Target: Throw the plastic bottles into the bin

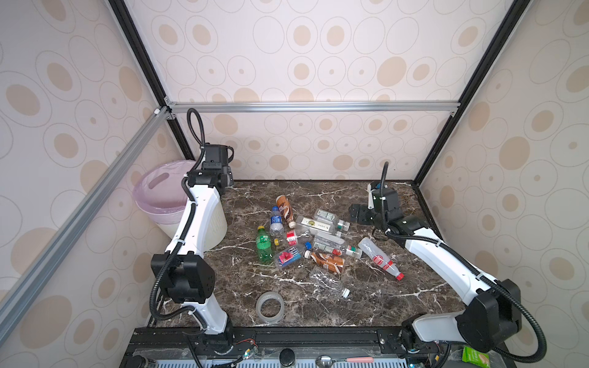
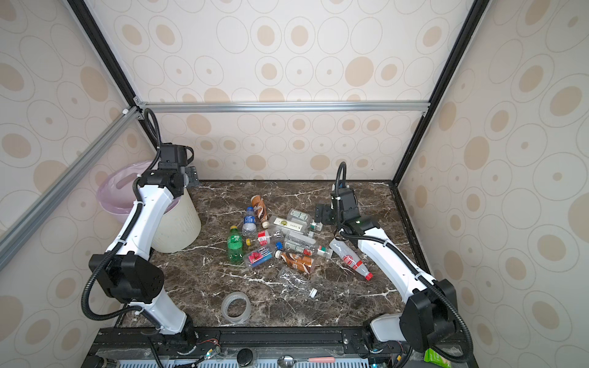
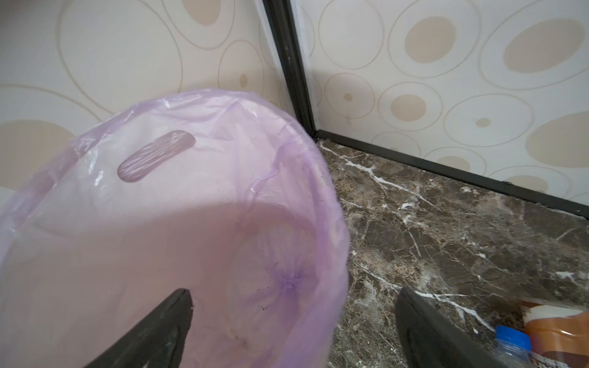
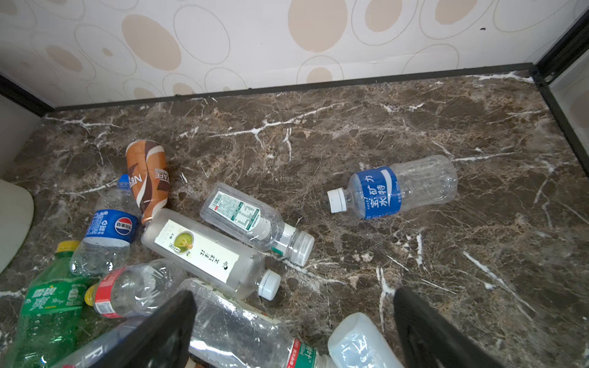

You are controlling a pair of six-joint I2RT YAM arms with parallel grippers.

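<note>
The bin [image 1: 213,223], cream with a lilac liner [image 3: 159,223], stands at the back left; only the liner's bare bottom shows inside. My left gripper [image 3: 293,291] hangs open and empty over its table-side rim [image 1: 228,181] [image 2: 191,176]. The plastic bottles [image 1: 299,239] lie heaped mid-table in both top views, among them a green one [image 1: 264,243], a brown one [image 1: 284,210] and a red-capped one [image 1: 381,259]. My right gripper [image 4: 294,292] hovers open above the heap's far right edge [image 1: 358,215] [image 2: 323,214]. A blue-labelled bottle [image 4: 395,188] lies alone beyond it.
A clear tape ring [image 1: 270,307] lies near the front edge. Patterned walls with black frame posts [image 1: 424,169] close in the marble table [image 1: 398,302] at the back and sides. A spoon [image 1: 338,360] and a green packet [image 1: 475,357] sit below the front rail.
</note>
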